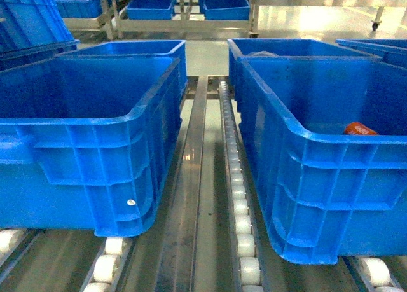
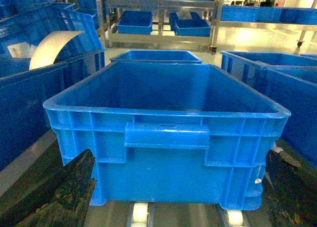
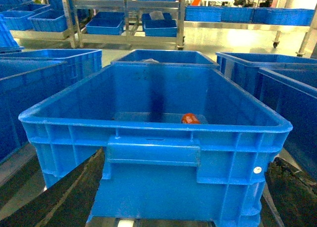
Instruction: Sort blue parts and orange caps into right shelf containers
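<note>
Right crate (image 1: 331, 196): on the roller rack (image 1: 245, 241), right lane, near end; deep blue, ribbed walls.
Orange cap (image 3: 190, 118): lying on the right crate's floor, toward its far wall.
Left crate (image 2: 166, 138): left lane, beside the right crate, apart from it.
Left fingers (image 2: 59, 197): spread wide, holding nothing.
Right fingers (image 3: 64, 197): spread wide, holding nothing.

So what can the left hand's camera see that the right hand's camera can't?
Only the left wrist view shows a curled white sheet on the crates at its left, and its near crate looks bare inside. Only the right wrist view shows an orange cap lying in its near crate. Both show a big blue crate up close, dark finger edges at the bottom corners, and shelves of blue bins behind.
</note>
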